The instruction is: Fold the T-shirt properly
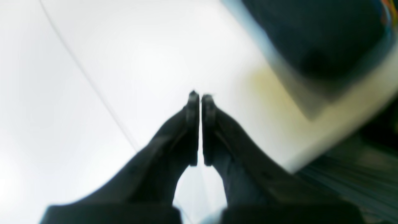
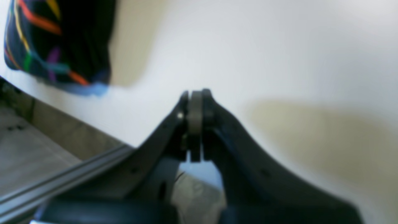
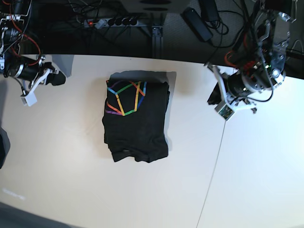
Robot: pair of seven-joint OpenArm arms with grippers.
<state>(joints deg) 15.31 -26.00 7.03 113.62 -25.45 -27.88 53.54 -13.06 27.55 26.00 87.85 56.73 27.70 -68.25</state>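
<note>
Left wrist view, blurred: the left gripper (image 1: 200, 98) has its fingers (image 1: 192, 124) pressed together with only a thin slit of light between them and nothing held; they hang over the white counter (image 1: 93, 46), which carries a thin seam line running diagonally. The T-shirt (image 1: 314, 34) shows as a dark mass at the upper right, apart from the fingers, with a strip of colour at its far right edge. Right wrist view, also soft: the right gripper (image 2: 196, 96) has its fingers (image 2: 196, 115) closed pad against pad, empty, above bare counter (image 2: 279, 46); the T-shirt (image 2: 46, 43) lies at the upper left, well apart, its rainbow line print facing the camera, close to the counter edge. Base view: the T-shirt (image 3: 137, 116) lies folded into a compact, roughly rectangular bundle on the counter (image 3: 61, 161), left of centre and toward the far side. Its long axis runs far to near; the rainbow print sits on the upper face at the far-left end, and the near end is plain black with a short hem fold. The left gripper (image 3: 214, 97) is to the right of the bundle, near the counter seam, clear of the cloth. The right gripper (image 3: 59, 78) is at the far left edge, also clear of the cloth.
</note>
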